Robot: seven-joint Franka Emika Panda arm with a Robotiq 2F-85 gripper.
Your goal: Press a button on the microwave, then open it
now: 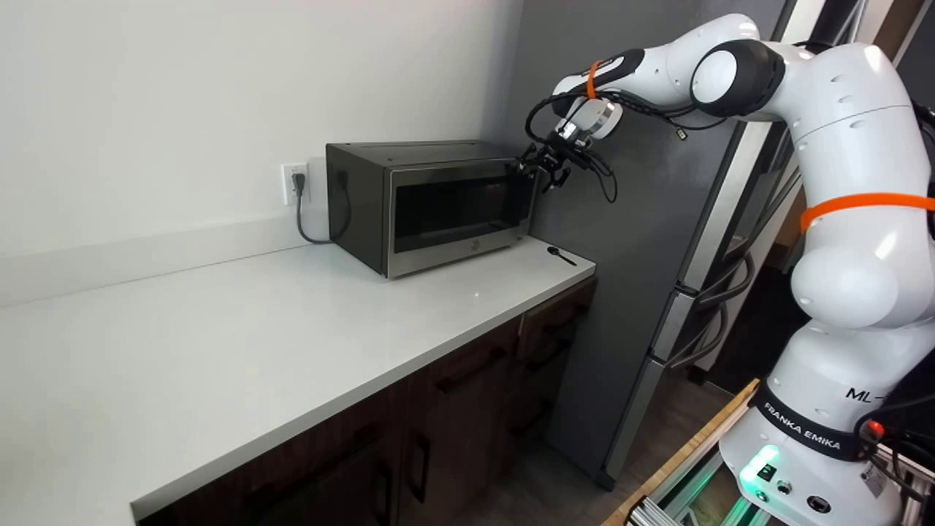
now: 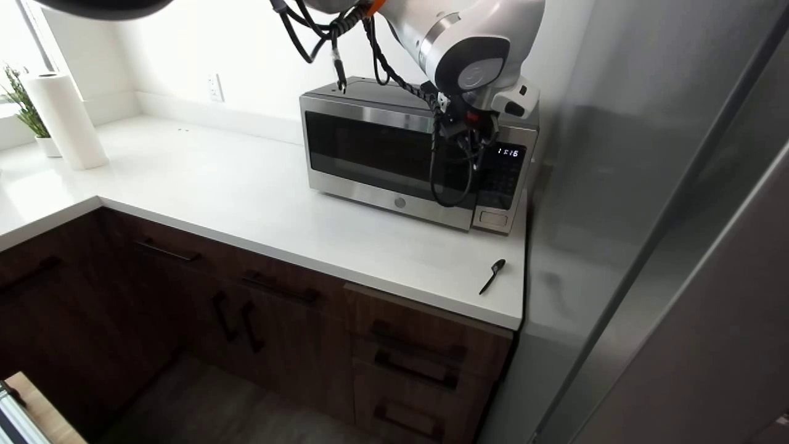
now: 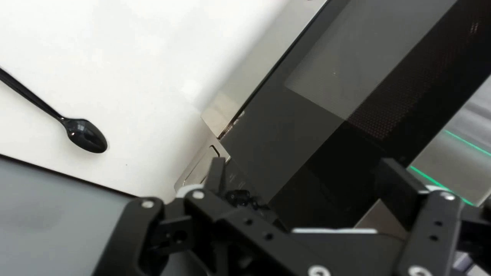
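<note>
The microwave stands on the counter with its door shut, and it shows in both exterior views (image 1: 453, 208) (image 2: 370, 151) and in the wrist view (image 3: 299, 111). Its control strip (image 2: 502, 179) has a lit display near the top and a wide rectangular button (image 2: 493, 218) at the bottom. That button also shows in the wrist view (image 3: 197, 168), partly behind a finger. My gripper is open and empty in front of the control-strip end of the microwave, in both exterior views (image 1: 540, 174) (image 2: 473, 139) and the wrist view (image 3: 303, 165). I cannot tell whether a fingertip touches the microwave.
A black spoon (image 1: 561, 256) lies on the white counter (image 1: 256, 351) in front of the microwave's control end. A grey refrigerator (image 1: 621, 204) stands close beside that end. A plugged cord (image 1: 299, 212) runs behind the microwave. A paper towel roll (image 2: 65, 120) stands farther along the counter.
</note>
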